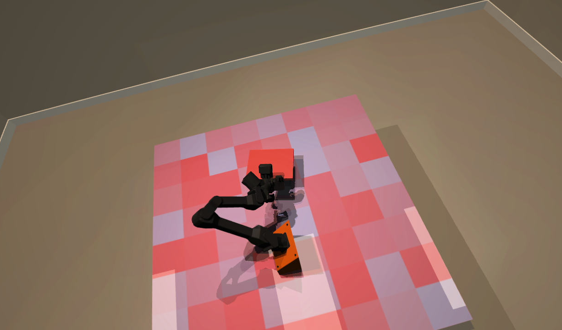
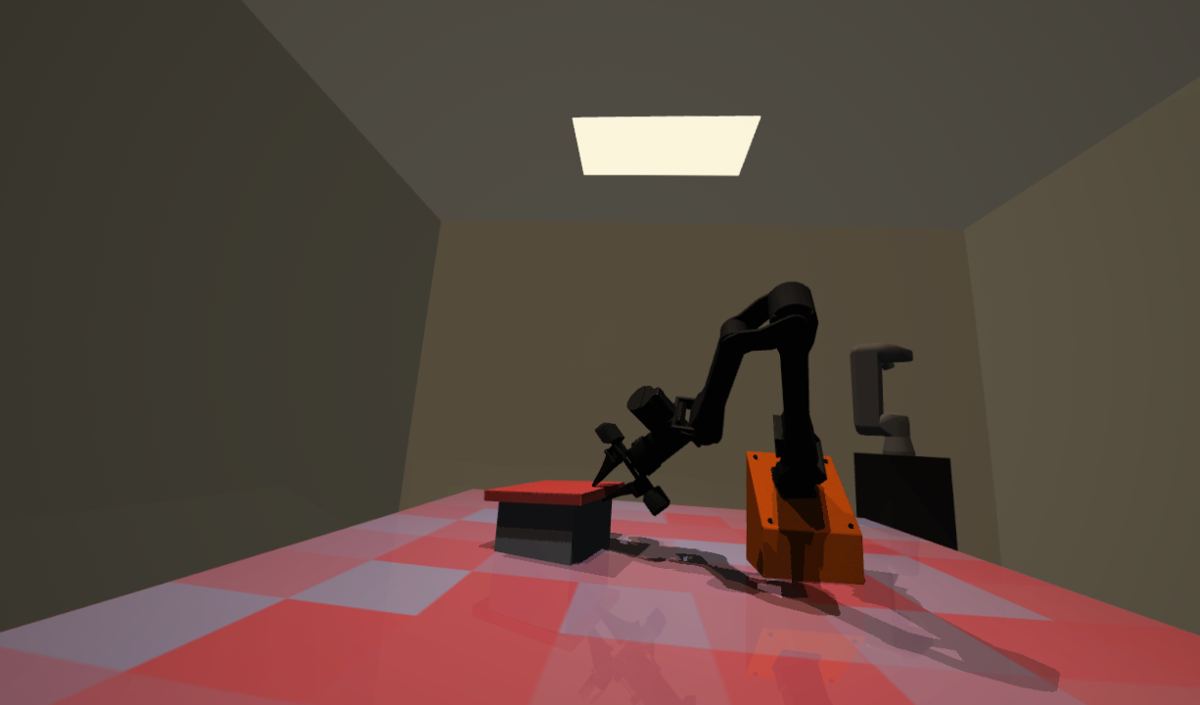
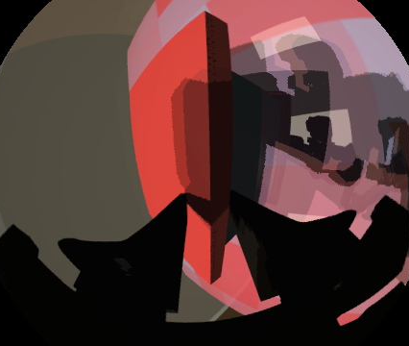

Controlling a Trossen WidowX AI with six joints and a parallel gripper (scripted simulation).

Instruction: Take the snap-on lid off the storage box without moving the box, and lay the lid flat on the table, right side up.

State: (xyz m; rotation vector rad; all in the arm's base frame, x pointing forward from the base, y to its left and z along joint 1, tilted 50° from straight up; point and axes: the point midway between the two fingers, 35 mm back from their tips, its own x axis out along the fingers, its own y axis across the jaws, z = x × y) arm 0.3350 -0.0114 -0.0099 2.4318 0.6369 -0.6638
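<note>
The red lid (image 1: pixel 270 159) (image 2: pixel 533 492) (image 3: pixel 158 120) lies on top of the dark storage box (image 2: pixel 533 531) (image 3: pixel 246 120), looks level and overhangs its walls. No gap between them shows in the exterior view. My gripper (image 2: pixel 600 493) (image 3: pixel 206 197) is shut on the lid's edge on the side facing the robot base, with one finger above the lid and the other below it. It comes in at a downward slant. The fingertips are hidden behind the gripper body in the top view. The box stands upright on the table.
The orange robot base (image 1: pixel 287 246) (image 2: pixel 801 543) stands on the checkered red and lilac table (image 1: pixel 359 283) (image 2: pixel 358 648), on the gripper's side of the box. The arm bends above the table between them. A grey arm-like shape (image 2: pixel 867 394) stands on a black block (image 2: pixel 906 499) in the background.
</note>
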